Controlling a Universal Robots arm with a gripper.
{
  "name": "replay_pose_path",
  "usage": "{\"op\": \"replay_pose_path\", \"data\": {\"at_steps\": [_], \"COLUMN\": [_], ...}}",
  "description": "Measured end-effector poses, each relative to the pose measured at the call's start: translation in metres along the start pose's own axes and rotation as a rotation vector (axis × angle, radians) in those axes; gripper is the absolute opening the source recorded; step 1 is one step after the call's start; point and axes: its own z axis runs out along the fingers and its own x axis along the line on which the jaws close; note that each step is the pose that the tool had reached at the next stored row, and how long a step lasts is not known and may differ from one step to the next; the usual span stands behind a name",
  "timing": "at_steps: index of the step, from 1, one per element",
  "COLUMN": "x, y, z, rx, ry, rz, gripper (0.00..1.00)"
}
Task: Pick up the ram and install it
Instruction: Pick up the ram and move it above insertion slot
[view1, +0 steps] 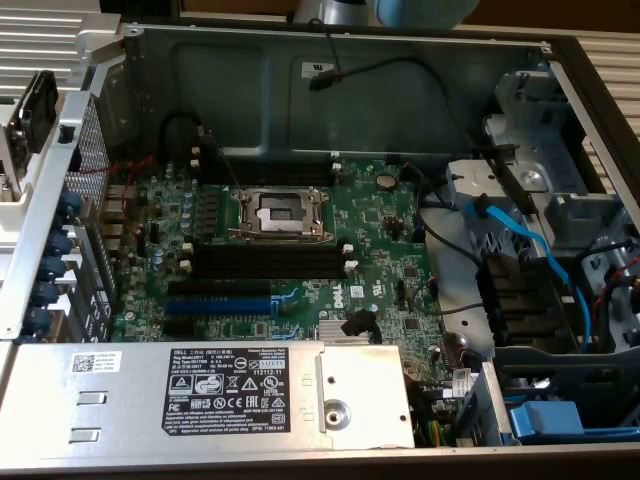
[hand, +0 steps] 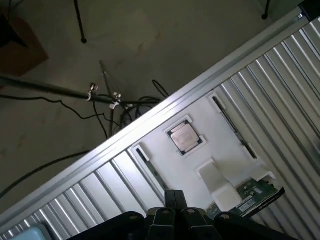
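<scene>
**White plastic tray (hand: 202, 112) holds the ram (hand: 150, 165); jaws shut and empty**

The pick-up looks barely begun. The gripper (hand: 174, 196) hovers over the tray, its dark fingers pressed together on nothing. The ram, a thin dark strip on edge in a groove, lies near them, beside a square, metal-topped chip (hand: 185, 136). Gripping so slim an edge likely calls for parted jaws squared to its length. On the green board (view1: 390, 250), the long black slots (view1: 265, 262) stand bare.

Arm (view1: 420, 10): a blue-grey joint pokes in at the top edge of the exterior view.
Gripper (hand: 173, 192): dark fingers (hand: 168, 200) pressed tight together, tips meeting.
</scene>
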Motion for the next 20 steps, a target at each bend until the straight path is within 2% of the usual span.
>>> {"op": "replay_pose_path", "data": {"at_steps": [8, 9, 13, 14, 16, 18, 20], "x": [0.0003, 0.0004, 0.0006, 0.0007, 0.0008, 0.0009, 0.0009], "y": [0.0005, 0.0007, 0.0010, 0.0012, 0.0013, 0.0013, 0.0013], "z": [0.0000, 0.0000, 0.0000, 0.0000, 0.0000, 0.0000, 0.0000], "rx": [0.0150, 0.0209, 0.0307, 0.0366, 0.0423, 0.0484, 0.0512], "ry": [0.0114, 0.0161, 0.0238, 0.0284, 0.0324, 0.0343, 0.0343], "rz": [-0.122, -0.169, -0.244, -0.291, -0.337, -0.405, -0.440], "gripper": [0.11, 0.11, 0.11, 0.11, 0.11, 0.11, 0.11]}}
